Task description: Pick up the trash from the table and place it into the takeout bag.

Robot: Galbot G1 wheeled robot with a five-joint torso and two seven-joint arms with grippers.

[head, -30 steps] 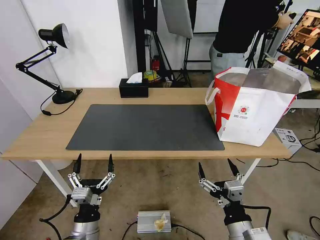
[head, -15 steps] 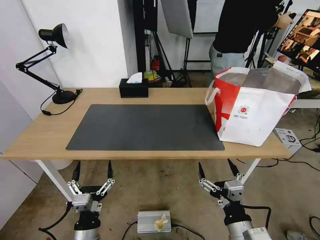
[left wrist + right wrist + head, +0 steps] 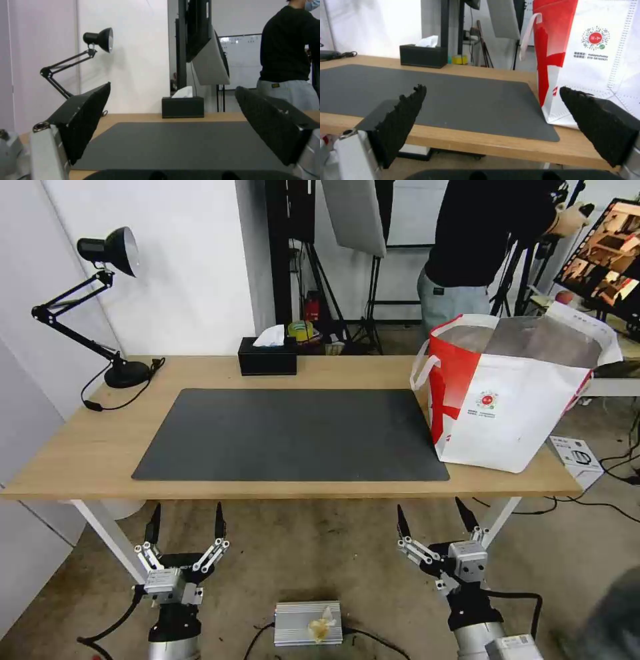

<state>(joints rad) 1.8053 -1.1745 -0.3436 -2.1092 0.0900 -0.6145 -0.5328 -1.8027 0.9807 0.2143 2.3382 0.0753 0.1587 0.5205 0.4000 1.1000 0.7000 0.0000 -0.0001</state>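
Since a second ago the left gripper [image 3: 185, 515] has sunk slightly in front of the table's [image 3: 80, 453] front edge, jaws spread and empty. The right gripper [image 3: 433, 516] hangs likewise, open, in front of the front-right edge. No trash lies on the mat [image 3: 293, 433]; the takeout bag [image 3: 513, 393] stands at the right end, well beyond both grippers, so the task looks finished.

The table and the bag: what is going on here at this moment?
Nothing is being handled. The left gripper and the right gripper both hang open and empty in front of the front edge of the table. The takeout bag stands open at the table's right end, beside the dark mat.
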